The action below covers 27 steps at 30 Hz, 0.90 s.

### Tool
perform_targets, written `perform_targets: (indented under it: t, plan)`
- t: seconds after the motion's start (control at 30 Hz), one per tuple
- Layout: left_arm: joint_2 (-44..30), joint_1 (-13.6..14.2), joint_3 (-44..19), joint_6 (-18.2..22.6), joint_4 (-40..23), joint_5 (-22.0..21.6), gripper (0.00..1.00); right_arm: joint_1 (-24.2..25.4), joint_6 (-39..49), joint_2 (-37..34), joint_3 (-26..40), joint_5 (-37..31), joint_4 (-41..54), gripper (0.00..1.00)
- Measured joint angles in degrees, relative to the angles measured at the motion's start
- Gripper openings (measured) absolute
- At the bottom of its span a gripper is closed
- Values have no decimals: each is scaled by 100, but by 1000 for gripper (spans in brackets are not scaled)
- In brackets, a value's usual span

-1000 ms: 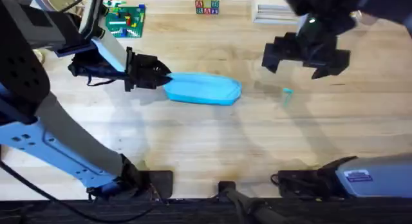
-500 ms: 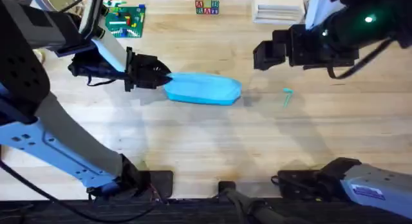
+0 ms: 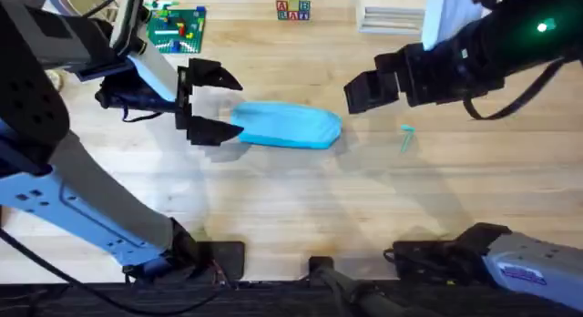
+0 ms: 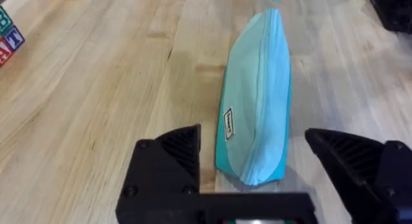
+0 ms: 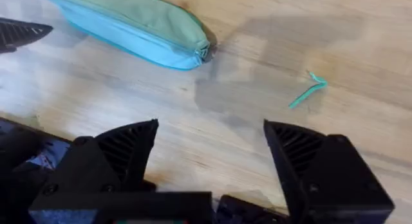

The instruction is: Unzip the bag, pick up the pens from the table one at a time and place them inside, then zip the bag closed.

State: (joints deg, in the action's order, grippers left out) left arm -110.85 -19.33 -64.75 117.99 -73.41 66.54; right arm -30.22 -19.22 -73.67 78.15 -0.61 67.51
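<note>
Overhead, the bag (image 3: 287,126) lies flat on the counter (image 3: 291,208), a little left of the middle, its long side running left to right. My left pincer (image 3: 211,103) sits just off the bag's left end with its two black fingers spread wide, one finger above the bag's end and one beside it, gripping nothing. My right pincer (image 3: 363,87) hangs near the bag's right end, a bit above and to the right of it, and apart from the fabric. A small teal scrap (image 3: 405,135) lies on the wood to the right of the bag, below my right arm. At the far edge of the counter stand a green brick baseplate (image 3: 178,29) with coloured bricks on it and a few letter blocks (image 3: 292,7).

In the left wrist view the bag (image 4: 257,114) stretches away from me between my released fingers (image 4: 168,161), its near end level with the fingertips, the zipper line running closed along its top and a small label on its side.

In the right wrist view my right pincer (image 5: 212,153) is also released, fingers apart over bare wood. The bag's end (image 5: 141,28) with the zipper pull lies beyond them, and the teal scrap (image 5: 308,94) rests separately nearby.
</note>
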Motion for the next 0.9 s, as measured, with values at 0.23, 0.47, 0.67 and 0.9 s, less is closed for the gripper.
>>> perform_targets:
  t: [0.23,0.47,0.67,0.9]
  plan:
    - [0,0,0,2,-17,60,995,0,181,0,0,32,0,996]
    - [12,-2,0,0,-46,99,996,0,345,83,0,47,0,997]
    - [683,-37,0,0,-32,23,996,0,347,243,0,48,2,997]
    - [1675,-37,0,-121,-158,-232,996,0,385,334,0,47,2,997]
